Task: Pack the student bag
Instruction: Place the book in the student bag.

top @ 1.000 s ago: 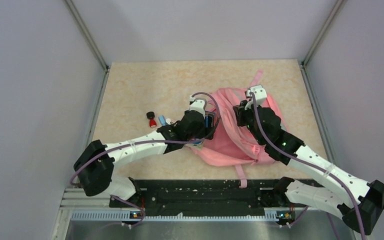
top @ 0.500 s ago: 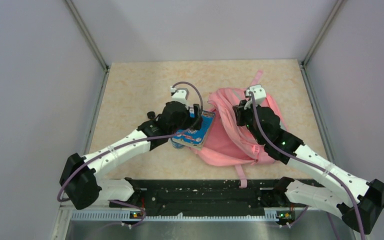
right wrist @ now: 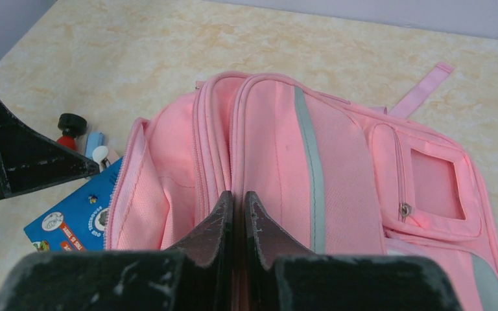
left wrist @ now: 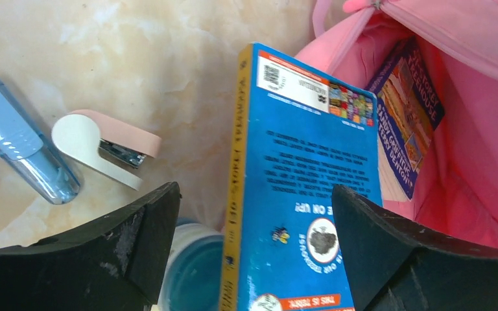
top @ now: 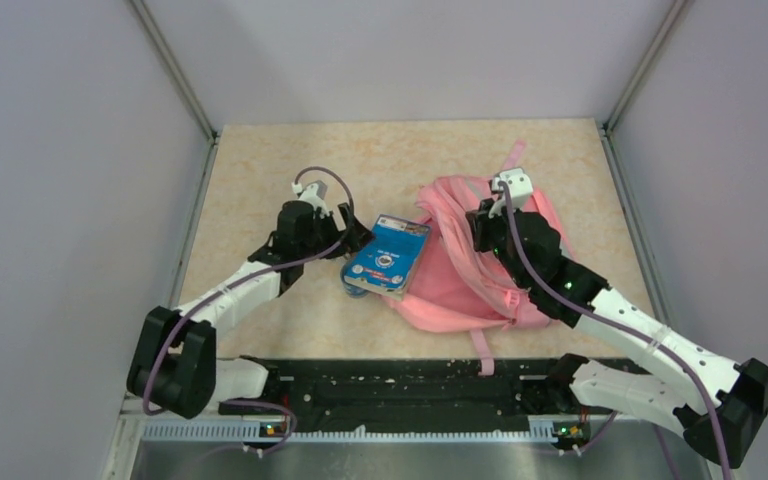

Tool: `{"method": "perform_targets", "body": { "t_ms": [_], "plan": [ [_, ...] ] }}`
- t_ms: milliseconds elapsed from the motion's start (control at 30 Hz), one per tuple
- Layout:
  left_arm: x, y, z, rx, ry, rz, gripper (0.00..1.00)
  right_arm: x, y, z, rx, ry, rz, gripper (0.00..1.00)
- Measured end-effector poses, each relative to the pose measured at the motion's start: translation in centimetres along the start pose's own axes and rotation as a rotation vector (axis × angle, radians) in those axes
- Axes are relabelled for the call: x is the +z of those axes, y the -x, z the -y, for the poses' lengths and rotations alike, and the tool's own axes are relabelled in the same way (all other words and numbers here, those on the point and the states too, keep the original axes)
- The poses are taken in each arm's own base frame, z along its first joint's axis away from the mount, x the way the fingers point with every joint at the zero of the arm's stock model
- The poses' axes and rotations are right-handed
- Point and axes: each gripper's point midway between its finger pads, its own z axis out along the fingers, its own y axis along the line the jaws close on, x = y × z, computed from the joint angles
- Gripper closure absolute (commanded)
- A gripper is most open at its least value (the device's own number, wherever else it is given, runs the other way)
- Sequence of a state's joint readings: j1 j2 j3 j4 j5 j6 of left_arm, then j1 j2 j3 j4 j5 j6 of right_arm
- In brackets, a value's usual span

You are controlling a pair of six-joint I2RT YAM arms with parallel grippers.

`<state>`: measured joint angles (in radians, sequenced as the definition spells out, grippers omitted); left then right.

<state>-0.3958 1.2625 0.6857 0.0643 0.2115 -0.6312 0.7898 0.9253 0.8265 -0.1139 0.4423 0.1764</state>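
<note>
Open student bag, purple book inside, blue book at its mouth.

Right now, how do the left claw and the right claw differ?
The left claw is open, gripping nothing; the right claw is shut on the student bag fabric. The left claw sits beside the blue book, off the bag; the right claw is above the bag. Both are black.

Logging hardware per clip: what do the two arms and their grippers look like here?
The left arm and right arm have white link shells, bulky black joints and a thin purple cable each. The left gripper and right gripper have matte black wedge-shaped fingers, scuffed with pale flecks.
</note>
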Motion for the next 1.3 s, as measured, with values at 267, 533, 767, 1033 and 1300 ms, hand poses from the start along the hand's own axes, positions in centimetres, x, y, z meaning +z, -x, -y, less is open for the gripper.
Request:
{"method": "perform_targets", "body": {
  "t_ms": [267,533,767,1033,1300],
  "plan": [
    [2.4,-2.0,-1.4,-0.067,-0.074,-0.159,0.34,0.0,0.0,0.0,0.004,-0.001,-0.001,1.0],
    [3.2,-3.0,-0.7,-0.073,-0.134,-0.234,0.62,0.0,0.2,0.0,0.004,-0.001,0.002,1.0],
    [2.8,-2.3,0.1,-0.066,-0.153,-0.223,0.99,0.1,0.1,0.0,0.002,-0.001,-0.004,1.0],
    [-0.1,-0.9,1.0,-0.01,-0.136,-0.18,1.0,0.1,0.1,0.0,0.001,-0.001,-0.003,1.0],
    [-3.7,-0.5,4.1,0.058,-0.254,-0.18,1.0,0.0,0.4,0.0,-0.001,-0.001,-0.001,1.0]
  ]
}}
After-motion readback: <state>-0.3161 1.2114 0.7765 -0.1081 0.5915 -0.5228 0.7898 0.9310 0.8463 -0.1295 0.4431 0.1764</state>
